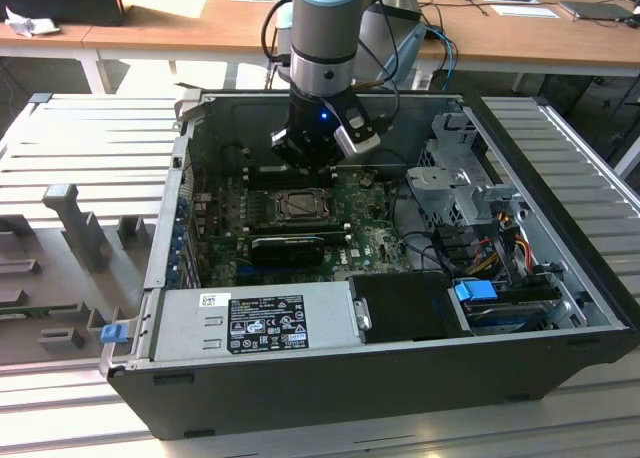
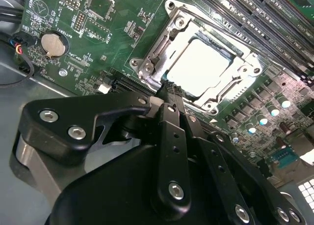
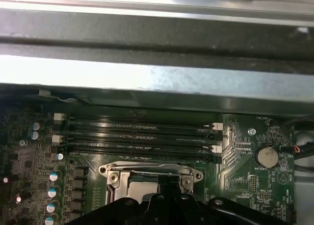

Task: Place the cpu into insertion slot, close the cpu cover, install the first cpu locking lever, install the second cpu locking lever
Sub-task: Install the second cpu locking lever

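- Scanning the exterior view from its left, you first meet a grey slotted work surface with a small blue clip near the case's corner.
- Next comes the open black computer case, lying flat, a silver power supply along its near wall.
- On the green motherboard you see the insertion slot, and a long black finned card lies just in front of it.
- The gripper hangs straight over the far edge of the slot, close above the board.
- Toward the exterior view's right sit the metal drive cage, a bundle of coloured cables and a blue tab.
- In the second wrist view the cpu already lies in the insertion slot, pale face up, with the cpu cover down around it as a silver frame.
- There the gripper has its fingers drawn together to a narrow tip, holding nothing, right at the cover's edge; you cannot tell whether it touches.
- A coin cell sits on the board well apart from the slot.
- In the first wrist view, memory slots run beside the cpu cover.
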You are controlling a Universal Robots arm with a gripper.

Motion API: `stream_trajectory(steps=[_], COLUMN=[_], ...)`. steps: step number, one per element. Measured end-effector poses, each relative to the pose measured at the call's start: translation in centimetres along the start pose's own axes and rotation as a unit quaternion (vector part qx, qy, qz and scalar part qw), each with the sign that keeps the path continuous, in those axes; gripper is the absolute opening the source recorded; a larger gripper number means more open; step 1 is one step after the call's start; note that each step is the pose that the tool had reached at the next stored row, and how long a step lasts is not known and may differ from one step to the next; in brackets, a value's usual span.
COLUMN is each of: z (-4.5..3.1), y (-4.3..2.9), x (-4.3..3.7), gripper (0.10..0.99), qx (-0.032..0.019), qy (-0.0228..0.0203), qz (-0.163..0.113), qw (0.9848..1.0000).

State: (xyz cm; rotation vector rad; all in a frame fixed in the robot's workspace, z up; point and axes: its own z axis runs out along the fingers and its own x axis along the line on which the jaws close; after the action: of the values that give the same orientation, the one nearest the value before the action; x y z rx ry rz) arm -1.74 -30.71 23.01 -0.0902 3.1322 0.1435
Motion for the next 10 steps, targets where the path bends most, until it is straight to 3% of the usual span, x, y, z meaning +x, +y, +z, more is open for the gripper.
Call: stream_trajectory(steps=[4, 8, 10], z=[-0.94, -1.16, -1.21], y=[0.08, -0.07, -0.55], x=[-0.01, 0.0, 0.04], gripper=[0.106, 0.106, 0.106], qx=[0.0, -0.0001, 0.0], qy=[0.0, 0.0, 0.0], qz=[0.0, 0.0, 0.0], qw=[1.0, 1.0, 1.0])
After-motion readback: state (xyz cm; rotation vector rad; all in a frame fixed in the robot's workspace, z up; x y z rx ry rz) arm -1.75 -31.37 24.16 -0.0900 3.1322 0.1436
